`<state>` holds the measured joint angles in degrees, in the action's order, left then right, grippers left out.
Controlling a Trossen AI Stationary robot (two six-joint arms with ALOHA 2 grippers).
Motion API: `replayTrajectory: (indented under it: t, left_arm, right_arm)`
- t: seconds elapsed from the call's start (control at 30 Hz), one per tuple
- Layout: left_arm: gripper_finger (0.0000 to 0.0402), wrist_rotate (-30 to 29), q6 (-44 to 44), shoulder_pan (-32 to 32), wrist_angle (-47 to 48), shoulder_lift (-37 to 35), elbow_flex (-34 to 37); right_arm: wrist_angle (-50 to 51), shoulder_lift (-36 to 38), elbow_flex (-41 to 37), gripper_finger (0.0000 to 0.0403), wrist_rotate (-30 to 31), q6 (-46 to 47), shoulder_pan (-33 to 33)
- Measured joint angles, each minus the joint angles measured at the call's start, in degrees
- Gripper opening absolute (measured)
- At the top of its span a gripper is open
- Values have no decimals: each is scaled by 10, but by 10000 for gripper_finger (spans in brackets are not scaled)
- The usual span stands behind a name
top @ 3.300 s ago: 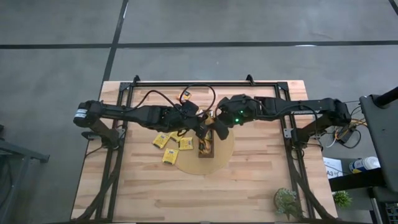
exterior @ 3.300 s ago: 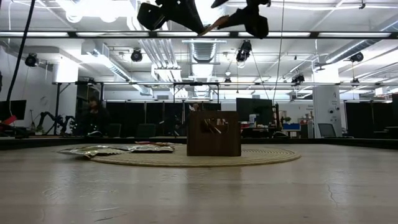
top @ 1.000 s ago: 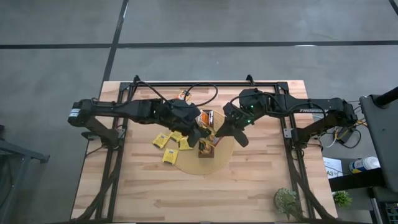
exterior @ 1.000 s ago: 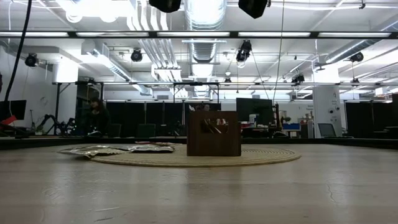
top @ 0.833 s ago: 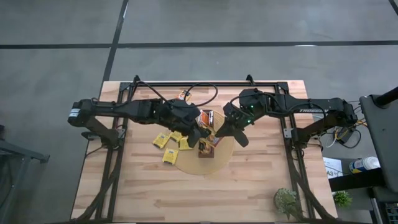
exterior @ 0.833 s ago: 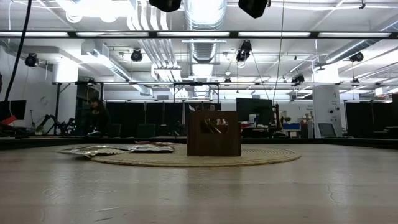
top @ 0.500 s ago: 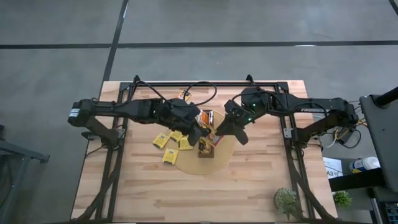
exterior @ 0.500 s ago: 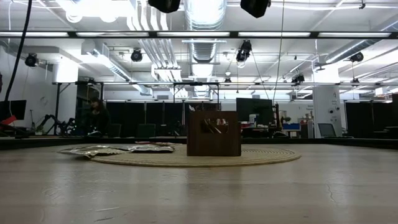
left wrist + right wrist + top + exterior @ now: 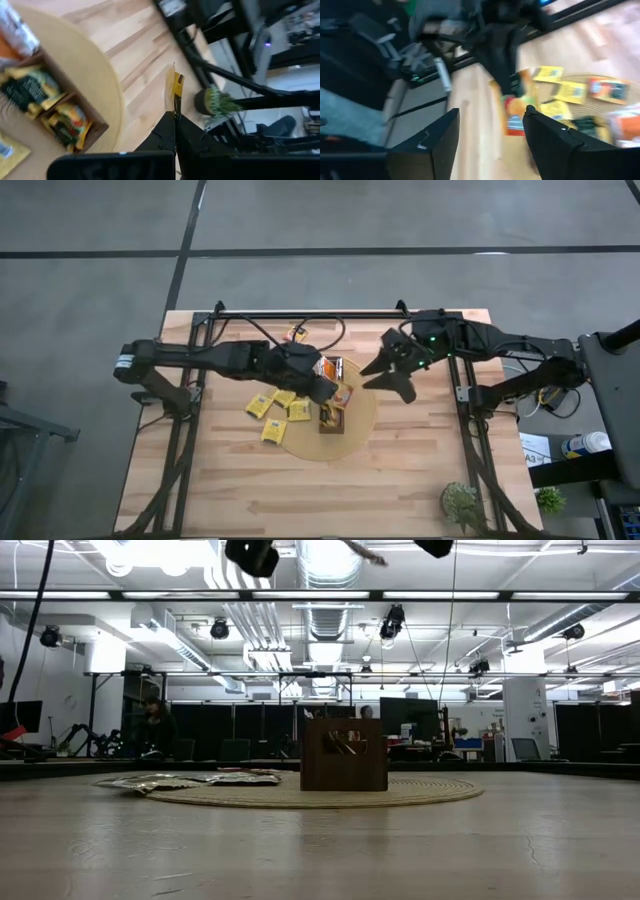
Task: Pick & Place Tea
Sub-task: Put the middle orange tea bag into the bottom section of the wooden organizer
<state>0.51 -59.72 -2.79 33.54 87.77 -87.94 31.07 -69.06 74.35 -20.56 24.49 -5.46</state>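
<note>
Robotics lab, exposed ceiling ducts [image 9: 322,625], monitors [image 9: 408,716]

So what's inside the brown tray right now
The brown tray holds tea sachets in dark green, yellow and orange, standing in its compartments. Any sachets lower down are covered by those on top.

Left arm: reaches from the counter's left edge toward its centre, raised clear of the surface. Left gripper [image 9: 322,388]: jaws closed, pinching a thin flat sachet [image 9: 174,90] edge-on.

Right arm: extends from the counter's right edge, near the far edge, raised. Right gripper [image 9: 392,376]: jaws half open, nothing between them.
</note>
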Motion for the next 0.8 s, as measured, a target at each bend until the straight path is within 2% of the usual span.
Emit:
replayTrajectory:
  t: [0.13, 0.23, 0.43, 0.6, 0.8]
  left_arm:
    - [0, 0, -35, 0, 16, 22, 0]
    - [0, 0, -68, 0, 44, 36, 0]
    - [0, -11, -119, 1, 68, 67, 0]
    - [0, -8, -153, -1, 68, 106, 0]
    - [0, 5, -187, -1, 70, 144, -1]
  right_arm:
    - [59, 35, 0, 214, 68, -40, -6]
    - [99, 61, 0, 211, 144, -56, -6]
    - [127, 99, 0, 210, 252, -85, -6]
    - [144, 112, 0, 208, 282, -117, -6]
    - [177, 111, 0, 208, 283, -130, -6]
